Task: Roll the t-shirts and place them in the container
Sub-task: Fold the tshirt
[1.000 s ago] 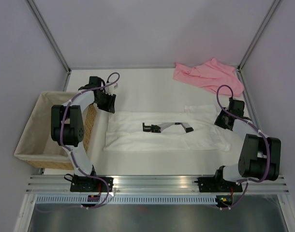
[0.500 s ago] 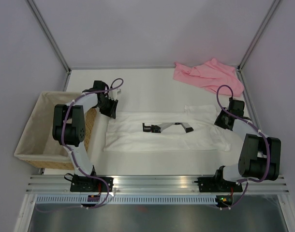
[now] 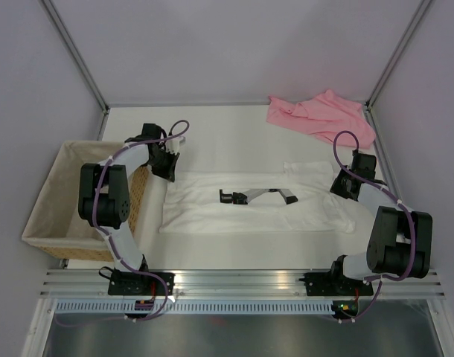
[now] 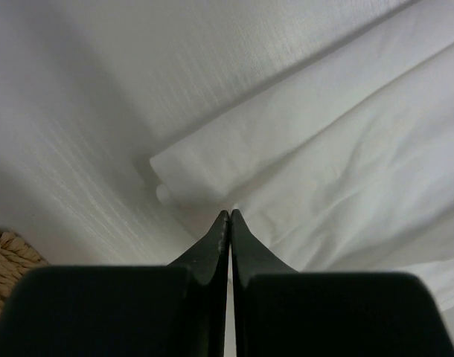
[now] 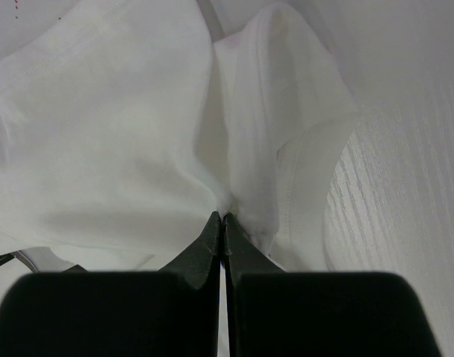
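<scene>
Evidently your right jaws pinched the tee [image 5: 123, 134], left jaws shut at its hem just ahead, likely stretching it for rolling.

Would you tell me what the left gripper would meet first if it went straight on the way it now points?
The white t-shirt: the left gripper is shut right at its folded edge, seemingly pinching it, so more cloth comes first, though depth is unclear.
</scene>
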Motion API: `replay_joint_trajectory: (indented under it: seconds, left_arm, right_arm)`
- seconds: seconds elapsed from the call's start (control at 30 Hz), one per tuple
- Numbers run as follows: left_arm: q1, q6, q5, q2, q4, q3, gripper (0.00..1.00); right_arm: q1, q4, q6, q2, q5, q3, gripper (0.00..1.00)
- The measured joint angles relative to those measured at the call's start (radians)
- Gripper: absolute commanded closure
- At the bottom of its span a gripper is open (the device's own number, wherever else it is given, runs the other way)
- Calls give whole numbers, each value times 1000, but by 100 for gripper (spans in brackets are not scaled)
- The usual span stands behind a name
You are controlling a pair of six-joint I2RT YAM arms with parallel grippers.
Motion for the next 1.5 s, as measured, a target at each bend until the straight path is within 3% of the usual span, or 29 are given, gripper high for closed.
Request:
replay_joint_trajectory:
  seconds: [0.5,0.77,0.83,0.87,0.9,1.0,1.13,1.4,1.5]
  left_arm:
    - [0,49,10,-89,-21,-31,98]
    - [0,97,50,-170,-31,-85,98]
    - [0,105,55,-172,-31,-90,98]
    - [0,109,59,-172,-32,-93,98]
    - [0,114,65,-172,-32,-96,98]
    - [1,127,78,-172,-32,-103,98]
    - [1,136,100,-172,-33,-108,98]
    - [1,137,107,-172,-33,-108,98]
    - [1,137,108,-172,-33,-108,98]
  right_arm:
    - [0,-57,0,-41,1,10,100]
    - [0,-151,29,-175,14,13,100]
    - [0,-160,36,-185,14,12,87]
    - [0,-162,40,-183,15,11,74]
    - [0,-166,43,-179,16,9,53]
    - [-1,-183,50,-158,27,8,40]
    - [-10,-190,52,-143,47,9,39]
    - [-19,-132,41,-23,26,98,49]
    - [-19,-102,32,70,3,135,59]
